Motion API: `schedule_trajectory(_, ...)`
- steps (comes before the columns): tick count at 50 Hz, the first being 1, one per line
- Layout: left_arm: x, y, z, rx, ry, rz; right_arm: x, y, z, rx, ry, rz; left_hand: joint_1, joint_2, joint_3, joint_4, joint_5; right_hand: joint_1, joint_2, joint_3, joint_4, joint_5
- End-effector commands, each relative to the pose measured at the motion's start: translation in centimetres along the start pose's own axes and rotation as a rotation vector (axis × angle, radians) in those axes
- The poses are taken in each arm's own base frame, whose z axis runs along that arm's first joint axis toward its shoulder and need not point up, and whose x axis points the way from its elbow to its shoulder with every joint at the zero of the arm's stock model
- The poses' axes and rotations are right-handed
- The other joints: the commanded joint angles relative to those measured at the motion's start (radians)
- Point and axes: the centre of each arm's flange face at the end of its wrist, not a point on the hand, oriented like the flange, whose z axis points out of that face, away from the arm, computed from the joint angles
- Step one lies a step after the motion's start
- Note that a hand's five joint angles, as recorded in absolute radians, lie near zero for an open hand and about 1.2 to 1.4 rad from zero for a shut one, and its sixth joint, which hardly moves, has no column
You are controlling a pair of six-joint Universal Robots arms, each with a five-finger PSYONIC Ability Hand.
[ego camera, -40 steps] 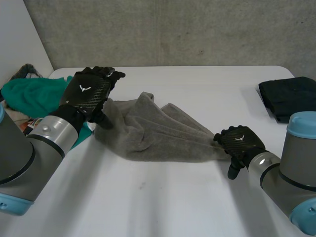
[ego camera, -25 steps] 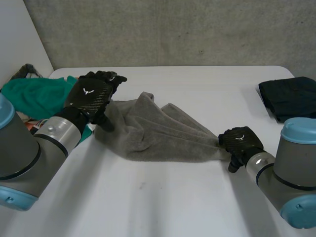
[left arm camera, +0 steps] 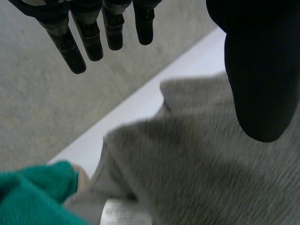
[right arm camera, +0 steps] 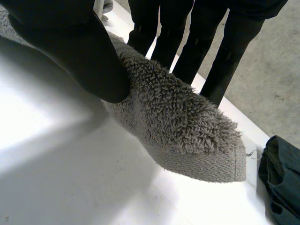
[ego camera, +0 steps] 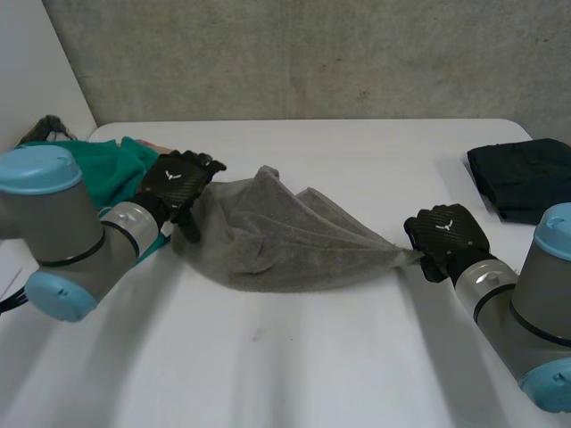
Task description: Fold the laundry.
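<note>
Item: grey terry towel [ego camera: 285, 241], bunched into loose ridges and drawn out long between the two hands.
Surface: white bench [ego camera: 312, 366]. The towel's broad part lies on it, and its narrow end tapers toward the right hand.
Left side: black left hand [ego camera: 178, 183] on a grey arm with a light-blue cap [ego camera: 53, 223], set at the towel's broad end.
Left side, state: fingers [left arm camera: 89, 37] are straight and spread, and the thumb [left arm camera: 258, 70] stands well apart from them. Nothing is pinched. The thumb is above the towel [left arm camera: 197, 164] and the fingertips reach past its edge. Whether the thumb touches the pile cannot be told.
Left side, detail: white sewn-in label [left arm camera: 123, 212] on the towel's edge, under the palm.
Right side: black right hand [ego camera: 443, 234] at the towel's narrow corner.
Right side, state: the thumb [right arm camera: 70, 42] is pressed on the upper face of the towel [right arm camera: 183, 122] with the fingers behind it, so the corner is pinched between them. The hemmed tip juts out past the thumb.
Neighbour, left: crumpled green cloth [ego camera: 103, 169], just beside the left hand on the side away from the towel. It also shows beside the label [left arm camera: 28, 197].
Neighbour, right: folded black cloth [ego camera: 522, 174], on the bench beyond the right hand and apart from the towel's tip [right arm camera: 281, 183].
</note>
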Motion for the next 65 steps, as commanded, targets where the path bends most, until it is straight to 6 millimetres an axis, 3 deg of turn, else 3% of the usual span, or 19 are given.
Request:
schedule_trajectory(1,-0.9,2.9,2.8,-0.092,0.009,0.042,-0.2,0.4,0.2,-0.017,-0.01,-0.001,0.257,0.245,0.24,0.249,0.226,0.279,0.214,0.209,0.2,0.226)
schedule_trajectory(9,-0.2,3.3,2.6,-0.133,0.035,0.034,0.4,0.4,0.3,-0.039,-0.005,-0.006,1.199,1.187,1.182,1.191,1.168,0.279,0.214,0.209,0.2,0.226)
schedule_trajectory(13,-0.5,1.7,0.3,-0.156,-0.008,0.037,1.2,0.0,0.1,-0.064,-0.018,-0.015,1.2,1.188,1.182,1.192,1.168,0.279,0.214,0.209,0.2,0.226)
schedule_trajectory(16,-0.2,0.0,-3.0,-0.18,-0.046,0.048,1.6,-0.3,-0.1,-0.083,-0.041,-0.03,1.2,1.188,1.182,1.192,1.168,0.279,0.214,0.209,0.2,0.226)
schedule_trajectory(17,0.5,-0.6,-4.9,-0.204,-0.045,0.055,1.8,-0.4,-0.3,-0.101,-0.063,-0.047,1.2,1.188,1.182,1.192,1.168,0.279,0.214,0.209,0.2,0.226)
schedule_trajectory(20,1.8,-0.9,-8.1,-0.265,-0.022,0.078,2.2,-0.7,-0.6,-0.124,-0.095,-0.066,1.2,1.188,1.182,1.192,1.168,0.279,0.214,0.209,0.2,0.226)
schedule_trajectory(21,2.8,-0.8,-10.2,-0.316,0.013,0.108,2.5,-0.7,-0.8,-0.141,-0.112,-0.076,1.2,1.188,1.182,1.192,1.168,0.279,0.214,0.209,0.2,0.226)
schedule_trajectory(25,5.3,0.0,-14.2,-0.434,0.125,0.206,2.5,-0.7,-1.2,-0.159,-0.15,-0.086,1.2,1.188,1.182,1.192,1.168,0.279,0.214,0.209,0.2,0.226)
schedule_trajectory(31,6.8,-1.1,-15.4,-0.451,0.192,0.309,2.4,-0.3,-1.0,-0.16,-0.159,-0.087,1.2,1.188,1.182,1.192,1.168,0.279,0.214,0.209,0.2,0.226)
schedule_trajectory(34,6.5,-2.8,-14.3,-0.397,0.143,0.324,2.7,-0.3,-0.8,-0.156,-0.148,-0.082,1.2,1.188,1.182,1.192,1.168,0.279,0.214,0.209,0.2,0.226)
schedule_trajectory(35,6.1,-3.8,-13.4,-0.359,0.11,0.323,2.7,-0.3,-0.8,-0.152,-0.145,-0.082,0.738,0.726,0.721,0.73,0.707,0.279,0.214,0.209,0.2,0.226)
schedule_trajectory(38,5.4,-5.6,-10.7,-0.252,0.04,0.305,2.9,-0.4,-0.7,-0.141,-0.134,-0.085,-0.022,-0.034,-0.039,-0.03,-0.053,0.279,0.214,0.209,0.2,0.226)
schedule_trajectory(43,4.5,-7.7,-5.2,-0.052,-0.027,0.244,2.9,-0.6,-0.9,-0.124,-0.126,-0.085,-0.022,-0.034,-0.039,-0.03,-0.053,0.279,0.214,0.209,0.2,0.226)
schedule_trajectory(46,4.6,-7.8,-1.6,0.037,0.003,0.222,2.8,-0.8,-1.0,-0.109,-0.123,-0.078,-0.022,-0.034,-0.039,-0.03,-0.053,0.279,0.214,0.209,0.2,0.226)
schedule_trajectory(50,4.9,-6.9,2.2,0.088,0.104,0.209,2.4,-0.7,-0.9,-0.097,-0.122,-0.07,-0.022,-0.034,-0.039,-0.03,-0.053,0.279,0.214,0.209,0.2,0.226)
schedule_trajectory(54,5.5,-4.7,5.6,0.077,0.223,0.193,2.1,-0.5,-0.7,-0.097,-0.128,-0.065,0.02,0.007,0.002,0.011,-0.012,0.279,0.214,0.209,0.2,0.226)
schedule_trajectory(61,5.0,-1.2,9.5,0.09,0.254,0.188,1.9,0.1,-0.6,-0.115,-0.136,-0.05,0.12,0.107,0.102,0.111,0.088,0.279,0.214,0.209,0.2,0.226)
schedule_trajectory(65,5.2,0.0,10.8,0.126,0.266,0.206,1.9,0.3,-0.6,-0.121,-0.136,-0.047,0.196,0.184,0.179,0.188,0.164,0.279,0.214,0.209,0.2,0.226)
